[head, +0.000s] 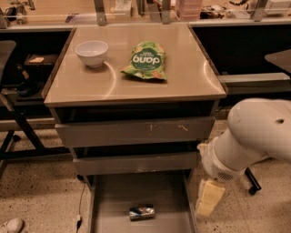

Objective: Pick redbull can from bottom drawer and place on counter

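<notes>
The redbull can (pixel 141 212) lies on its side on the grey floor of the open bottom drawer (pixel 132 189), near the drawer's front. The beige counter (pixel 186 75) is the top of the cabinet, above the two upper drawers. My gripper (pixel 208 198) hangs from the white arm (pixel 254 136) at the right of the cabinet, beside the bottom drawer's right edge. It sits to the right of the can and slightly higher, apart from it and holding nothing that I can see.
A white bowl (pixel 92 52) and a green snack bag (pixel 146 61) sit on the counter. A long bench (pixel 136 11) with clutter runs behind. A black chair base (pixel 13 132) stands at the left, and a shoe (pixel 10 225) is at the bottom left.
</notes>
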Motion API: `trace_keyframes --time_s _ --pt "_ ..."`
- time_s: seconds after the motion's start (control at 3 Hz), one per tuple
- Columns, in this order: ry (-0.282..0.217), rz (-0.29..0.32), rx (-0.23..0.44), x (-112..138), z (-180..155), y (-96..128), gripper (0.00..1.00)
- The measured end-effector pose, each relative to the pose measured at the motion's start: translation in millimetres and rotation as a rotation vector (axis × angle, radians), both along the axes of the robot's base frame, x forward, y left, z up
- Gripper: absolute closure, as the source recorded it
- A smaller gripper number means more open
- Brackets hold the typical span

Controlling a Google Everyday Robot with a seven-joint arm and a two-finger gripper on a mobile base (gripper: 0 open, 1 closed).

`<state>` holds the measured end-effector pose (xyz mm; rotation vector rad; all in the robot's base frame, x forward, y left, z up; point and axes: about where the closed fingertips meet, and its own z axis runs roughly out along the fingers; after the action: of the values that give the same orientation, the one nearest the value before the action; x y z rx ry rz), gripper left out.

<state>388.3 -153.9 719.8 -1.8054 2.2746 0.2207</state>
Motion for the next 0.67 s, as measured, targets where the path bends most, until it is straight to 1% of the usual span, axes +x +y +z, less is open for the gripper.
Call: trace_keyframes --time_s 0.33,0.67 --pt "0.045 0.016 0.021 -6.4 -67.9 17.3 0.00" --pt "0.045 0.016 0.021 -6.5 -67.9 17.3 0.00"
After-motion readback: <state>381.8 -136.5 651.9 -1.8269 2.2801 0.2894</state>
